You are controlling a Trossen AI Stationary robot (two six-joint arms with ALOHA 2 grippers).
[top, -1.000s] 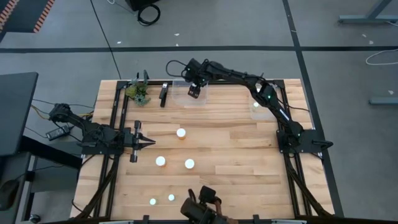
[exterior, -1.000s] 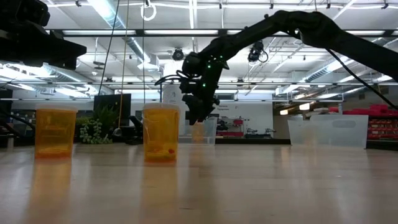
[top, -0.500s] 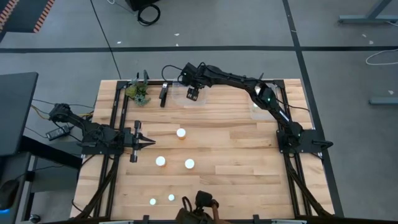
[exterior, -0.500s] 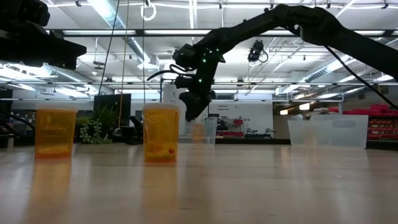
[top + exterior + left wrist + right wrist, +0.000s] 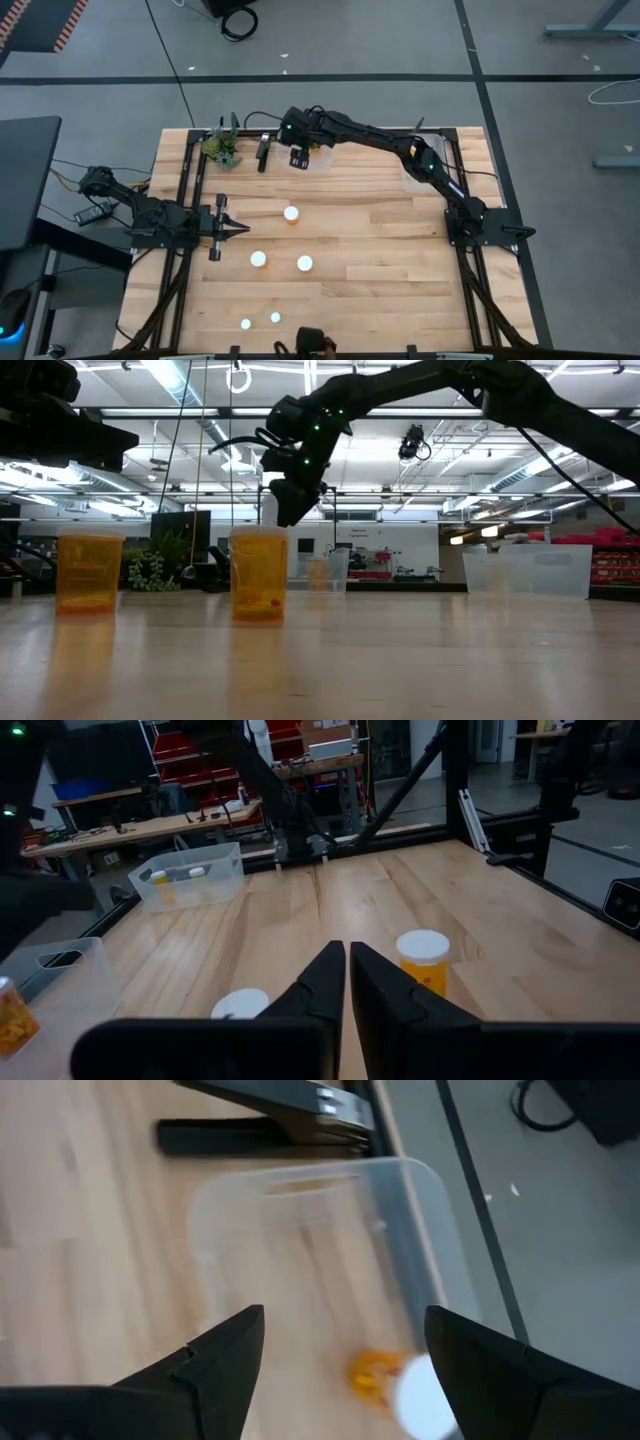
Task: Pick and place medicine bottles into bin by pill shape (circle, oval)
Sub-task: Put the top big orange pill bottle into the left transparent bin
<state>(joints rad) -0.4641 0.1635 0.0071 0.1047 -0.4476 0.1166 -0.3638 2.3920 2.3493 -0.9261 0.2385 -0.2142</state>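
Observation:
Several medicine bottles stand upright on the wood table, seen from above as white caps (image 5: 291,213) (image 5: 258,259) (image 5: 305,263); two smaller ones (image 5: 245,323) stand near the front edge. My right gripper (image 5: 345,1315) is open and empty, above the clear far bin (image 5: 312,160). In that bin one orange bottle (image 5: 390,1375) stands on the floor. My right gripper also shows in the high view (image 5: 298,157) and the low view (image 5: 285,510). My left gripper (image 5: 238,230) is shut and empty at the table's left, short of a bottle (image 5: 423,960).
A second clear bin (image 5: 415,172) holding bottles stands at the far right and shows in the left wrist view (image 5: 190,880). A small plant (image 5: 222,148) and a dark bar (image 5: 263,152) stand at the far left beside the far bin. Two bottles (image 5: 88,573) (image 5: 258,575) loom in the low view.
My right gripper has gone toward the table's left edge and has risen above the far bin. The bottles on the table have stayed where they were.

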